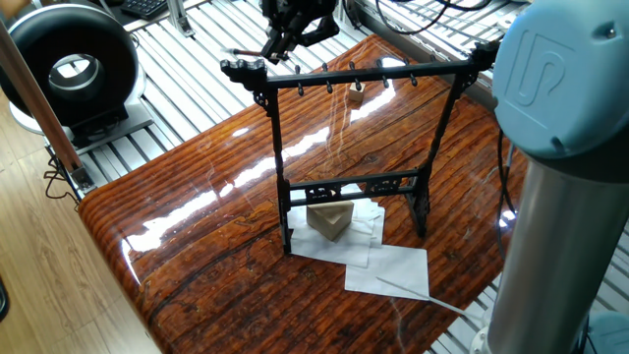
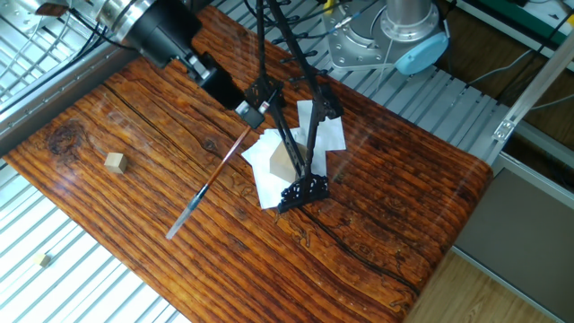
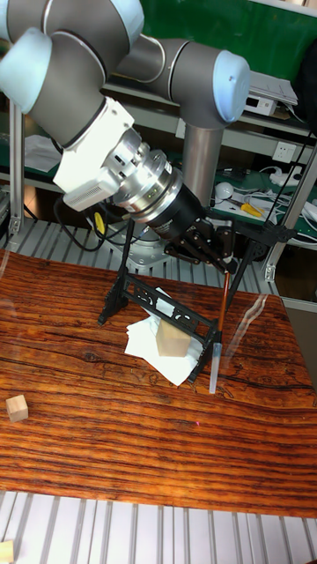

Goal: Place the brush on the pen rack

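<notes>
The brush (image 2: pixel 208 183) is thin, with a brownish shaft and a pale far end. It sticks out sideways from my gripper (image 2: pixel 252 107), which is shut on its other end. In the tall fixed view the brush (image 3: pixel 221 330) looks nearly upright beside the right upright of the pen rack (image 3: pixel 167 304), its tip high above the table. The black pen rack (image 1: pixel 354 185) stands mid-table. My gripper (image 1: pixel 278 41) is behind and above the left end of its pegged crossbar. There the brush itself is hard to make out.
A wooden block (image 1: pixel 329 218) sits on white paper sheets (image 1: pixel 388 267) under the rack, and a pale thin strand crosses in front of the paper. A small wooden cube (image 2: pixel 114 161) rests on the wooden table (image 1: pixel 197 216). A round black device (image 1: pixel 71 67) stands off the table.
</notes>
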